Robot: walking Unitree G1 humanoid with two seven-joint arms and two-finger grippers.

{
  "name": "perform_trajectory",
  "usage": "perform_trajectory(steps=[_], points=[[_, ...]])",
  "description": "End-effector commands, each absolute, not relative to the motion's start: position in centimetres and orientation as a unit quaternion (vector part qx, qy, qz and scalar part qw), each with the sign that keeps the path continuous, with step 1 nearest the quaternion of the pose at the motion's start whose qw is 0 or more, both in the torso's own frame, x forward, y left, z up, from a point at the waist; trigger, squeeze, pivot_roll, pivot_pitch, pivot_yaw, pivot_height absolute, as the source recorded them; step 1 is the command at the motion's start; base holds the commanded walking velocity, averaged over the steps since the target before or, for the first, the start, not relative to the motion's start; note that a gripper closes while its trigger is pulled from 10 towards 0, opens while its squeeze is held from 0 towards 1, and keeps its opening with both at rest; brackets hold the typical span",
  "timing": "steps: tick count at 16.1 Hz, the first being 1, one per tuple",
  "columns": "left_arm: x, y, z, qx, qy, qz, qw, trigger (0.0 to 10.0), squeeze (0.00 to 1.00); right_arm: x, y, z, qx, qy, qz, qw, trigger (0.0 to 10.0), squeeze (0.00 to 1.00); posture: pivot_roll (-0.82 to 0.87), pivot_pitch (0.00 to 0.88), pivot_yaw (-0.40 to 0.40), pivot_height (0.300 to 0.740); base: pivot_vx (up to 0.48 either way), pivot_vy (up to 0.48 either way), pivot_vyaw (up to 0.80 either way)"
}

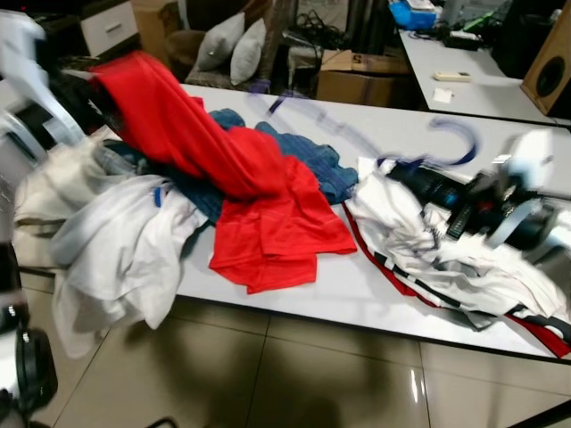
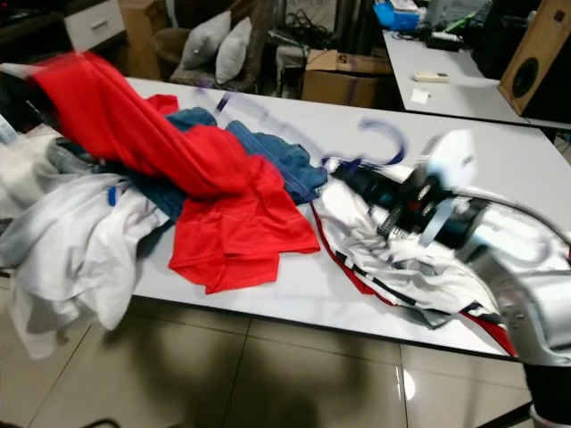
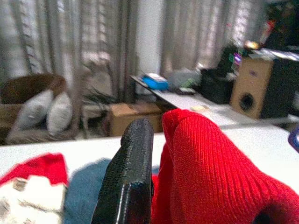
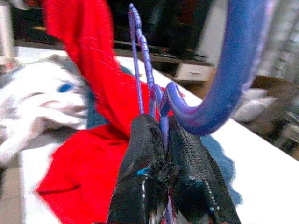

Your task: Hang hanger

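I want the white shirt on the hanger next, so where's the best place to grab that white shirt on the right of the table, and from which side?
Probably the bunched fold of the white shirt facing the table's front edge, coming from above. It lies crumpled, so that ridge gives cloth to pinch. The right pincer already grips the hanger.

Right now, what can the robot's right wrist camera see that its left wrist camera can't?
Right wrist view alone: the right pincer shut on the thin blue plastic hanger, its curved hook looming close, and a white garment. Left wrist view alone: the left pincer gripping cloth, two grey cushions, a cardboard box and a wooden speaker. Both share the red knitted garment and the white table.
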State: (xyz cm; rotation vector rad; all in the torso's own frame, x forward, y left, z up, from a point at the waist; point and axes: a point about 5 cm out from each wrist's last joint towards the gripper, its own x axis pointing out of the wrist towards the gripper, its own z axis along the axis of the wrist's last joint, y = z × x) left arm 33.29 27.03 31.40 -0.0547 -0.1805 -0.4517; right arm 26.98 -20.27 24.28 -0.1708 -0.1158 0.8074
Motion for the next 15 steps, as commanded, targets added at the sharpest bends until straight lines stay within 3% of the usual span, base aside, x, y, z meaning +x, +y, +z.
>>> perform_trajectory(steps=[1,2,4,6,7,8,9,12,13,15], points=[[33.4,27.8,32.0,-0.002,-0.096,-0.196,0.976,10.0,0.0,27.1,-20.9,24.7,-0.121,-0.036,0.357,0.926,10.0,0.0,0.06,0.0,-0.008,0.74,0.0,0.0,0.0],[33.4,27.8,31.9,0.013,-0.089,-0.2,0.976,10.0,0.0,27.1,-21.1,24.5,-0.14,-0.024,0.356,0.924,10.0,0.0,0.06,0.0,-0.008,0.74,0.0,0.0,0.0],[32.6,27.7,30.0,0.135,0.005,-0.253,0.958,10.0,0.0,25.7,-22.1,23.8,-0.195,0.043,0.39,0.899,10.0,0.0,0.05,0.0,-0.01,0.74,0.0,0.0,0.0],[30.6,28.1,27.9,0.18,0.11,-0.336,0.918,10.0,0.0,25.1,-23.7,24.0,-0.207,0.078,0.387,0.895,10.0,0.0,0.05,0.0,-0.014,0.74,0.0,0.0,0.0],[29.0,29.6,26.1,0.249,0.198,-0.363,0.876,10.0,0.0,25.2,-24.8,24.4,-0.213,0.082,0.36,0.905,10.0,0.0,0.06,0.0,-0.022,0.74,0.0,0.0,0.0],[28.8,29.9,25.7,0.275,0.216,-0.365,0.863,10.0,0.0,25.3,-24.9,24.4,-0.214,0.083,0.355,0.906,10.0,0.0,0.06,0.0,-0.022,0.74,0.0,0.0,0.0],[28.7,30.0,25.4,0.284,0.219,-0.368,0.858,10.0,1.0,25.3,-24.9,24.4,-0.207,0.08,0.351,0.91,10.0,0.0,0.06,0.0,-0.025,0.74,0.0,0.0,0.0],[27.9,30.1,26.4,0.245,0.211,-0.404,0.856,10.0,1.0,25.2,-24.8,24.4,-0.194,0.075,0.36,0.91,10.0,0.0,0.06,0.0,-0.024,0.74,0.0,0.0,0.0],[26.7,30.9,27.1,0.238,0.237,-0.434,0.836,10.0,1.0,24.9,-25.0,24.4,-0.184,0.077,0.366,0.909,10.0,0.0,0.08,0.0,-0.023,0.74,0.0,0.0,0.0],[25.8,31.1,29.1,0.162,0.182,-0.488,0.838,10.0,1.0,24.7,-25.1,24.4,-0.159,0.073,0.381,0.908,10.0,0.0,0.09,0.0,-0.02,0.74,0.0,0.0,0.0]])
